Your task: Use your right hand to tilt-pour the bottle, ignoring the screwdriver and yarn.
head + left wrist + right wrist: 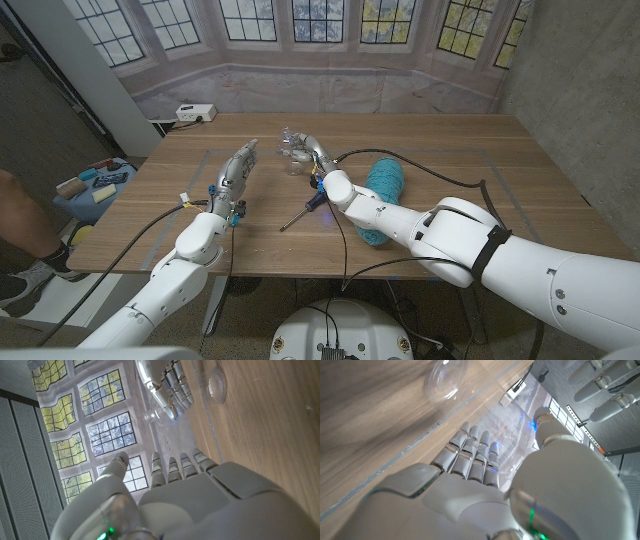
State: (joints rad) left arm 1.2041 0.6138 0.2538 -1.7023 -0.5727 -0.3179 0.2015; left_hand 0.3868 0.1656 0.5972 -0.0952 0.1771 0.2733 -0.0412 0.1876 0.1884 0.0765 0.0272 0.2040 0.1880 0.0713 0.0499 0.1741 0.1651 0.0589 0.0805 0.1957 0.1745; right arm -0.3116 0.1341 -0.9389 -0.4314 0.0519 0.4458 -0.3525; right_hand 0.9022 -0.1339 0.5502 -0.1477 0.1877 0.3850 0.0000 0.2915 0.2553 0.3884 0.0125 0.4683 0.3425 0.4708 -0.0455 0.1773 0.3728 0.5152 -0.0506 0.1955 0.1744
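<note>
Bottle sits just above the centre of the head view, a clear one, tipped over in the right hand, whose fingers are wrapped round its body; judging by the lean, the pour is under way or close to it. The right arm stretches in from the lower right corner across the tabletop, wrist turned so the hand comes at the bottle from the side, which is what a tilt needs. In the left wrist view the same right hand shows with fingers curled on the bottle. A clear round shape in the right wrist view is a separate piece lying on the table. The screwdriver lies just below the hand and the teal yarn beside the forearm, both untouched. The left hand waits left of centre, fingers straight, side by side, holding nothing, clear of the pour.
</note>
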